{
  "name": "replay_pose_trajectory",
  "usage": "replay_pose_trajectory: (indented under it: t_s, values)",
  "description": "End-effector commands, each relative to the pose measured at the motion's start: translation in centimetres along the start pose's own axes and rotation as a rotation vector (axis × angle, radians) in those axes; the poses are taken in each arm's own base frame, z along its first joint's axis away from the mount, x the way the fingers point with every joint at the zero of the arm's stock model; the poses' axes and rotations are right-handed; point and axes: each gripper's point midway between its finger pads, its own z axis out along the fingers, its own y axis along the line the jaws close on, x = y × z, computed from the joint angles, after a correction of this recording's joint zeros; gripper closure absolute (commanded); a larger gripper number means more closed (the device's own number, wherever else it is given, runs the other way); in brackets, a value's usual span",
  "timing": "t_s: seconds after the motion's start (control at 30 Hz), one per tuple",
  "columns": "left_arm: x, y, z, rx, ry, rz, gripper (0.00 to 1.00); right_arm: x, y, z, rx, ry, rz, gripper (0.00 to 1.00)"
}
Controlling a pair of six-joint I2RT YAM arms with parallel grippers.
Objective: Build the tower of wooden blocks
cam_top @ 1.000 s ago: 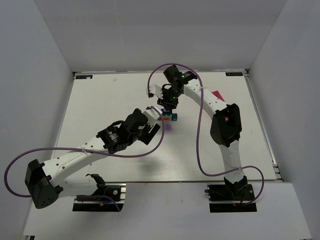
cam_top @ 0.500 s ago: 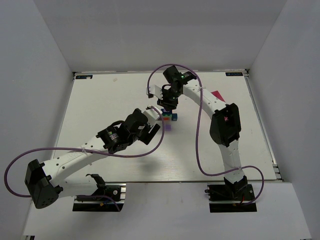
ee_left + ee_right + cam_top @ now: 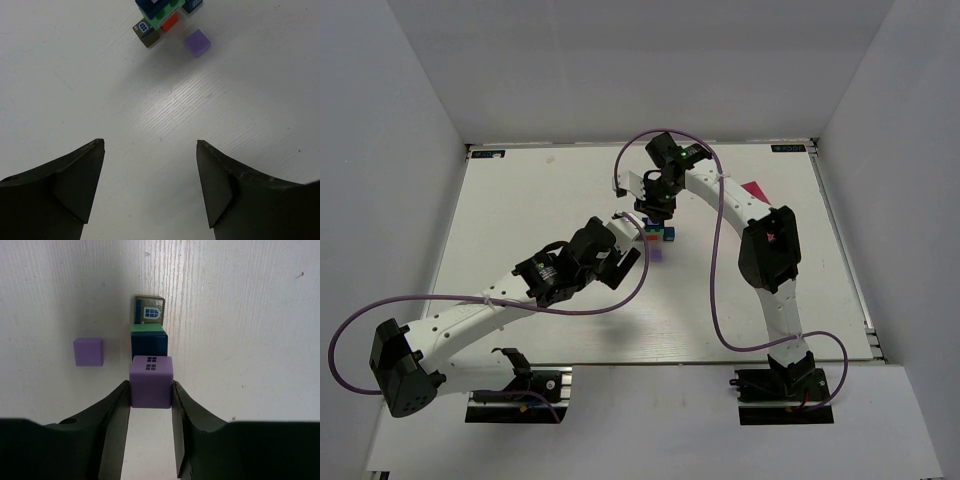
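Hardly shifted, right fingers (image 3: 115, 420) clamp the purple cube (image 3: 151, 381) over the tower (image 3: 149, 340); left fingers (image 3: 75, 175) gape.

light: bright, even | shadows: soft, beside wood block tower (image 3: 161, 17) | focus: sharp

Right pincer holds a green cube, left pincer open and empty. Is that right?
Not quite. The cube in the right pincer is purple, not green; the right wrist view shows it clamped there. The left pincer is open and empty, as you said.
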Motion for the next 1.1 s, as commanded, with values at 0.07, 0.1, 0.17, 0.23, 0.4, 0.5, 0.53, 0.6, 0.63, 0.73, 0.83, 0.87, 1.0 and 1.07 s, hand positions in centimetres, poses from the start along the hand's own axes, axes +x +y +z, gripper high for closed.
replay_pose_trajectory:
  t_s: [0.07,0.1,0.17,0.23,0.4,0.5,0.53,0.6,0.63,0.73,0.83,0.87,1.0,1.07]
  values:
    - [-0.69,0.48,-0.72,-0.005,-0.036,-0.019,0.16,-1.14,-0.74,-0.47,0.026,-0.025,-0.018,0.71]
    - [-0.69,0.48,-0.72,-0.005,-0.036,-0.019,0.16,-1.14,-0.77,-0.44,0.026,-0.025,-0.018,0.71]
    - [-0.69,0.48,-0.72,-0.005,-0.036,-0.019,0.16,-1.31,-0.79,-0.51,0.028,-0.028,-0.021,0.69]
    - [-0.69,0.48,-0.72,-0.005,-0.036,-0.019,0.16,-1.17,-0.85,-0.55,0.031,-0.024,-0.019,0.68]
    - [-0.69,0.48,-0.72,-0.005,-0.036,-0.019,0.16,-1.1,-0.77,-0.36,0.027,-0.021,-0.019,0.65]
    - [-0.69,0.48,-0.72,-0.005,-0.036,-0.019,0.16,-1.08,-0.87,-0.46,0.031,-0.021,-0.019,0.63]
    - [-0.69,0.48,-0.72,-0.005,-0.036,-0.019,0.16,-1.13,-0.76,-0.38,0.03,-0.019,-0.021,0.63]
    - [-0.69,0.48,-0.72,-0.005,-0.036,-0.019,0.16,-1.12,-0.88,-0.4,0.033,-0.021,-0.022,0.62]
    - [-0.69,0.48,-0.72,-0.005,-0.036,-0.019,0.16,-1.2,-0.74,-0.27,0.029,-0.022,-0.024,0.62]
    - [-0.69,0.48,-0.72,-0.005,-0.036,-0.019,0.16,-1.23,-0.83,-0.35,0.033,-0.021,-0.024,0.59]
    - [-0.69,0.48,-0.72,-0.005,-0.036,-0.019,0.16,-1.12,-0.79,-0.3,0.031,-0.02,-0.02,0.55]
    - [-0.69,0.48,-0.72,-0.005,-0.036,-0.019,0.16,-1.12,-0.85,-0.31,0.033,-0.02,-0.023,0.55]
    - [-0.69,0.48,-0.72,-0.005,-0.036,-0.019,0.16,-1.11,-0.62,-0.16,0.026,-0.017,-0.022,0.49]
    - [-0.69,0.48,-0.72,-0.005,-0.036,-0.019,0.16,-1.29,-0.72,-0.21,0.029,-0.024,-0.028,0.48]
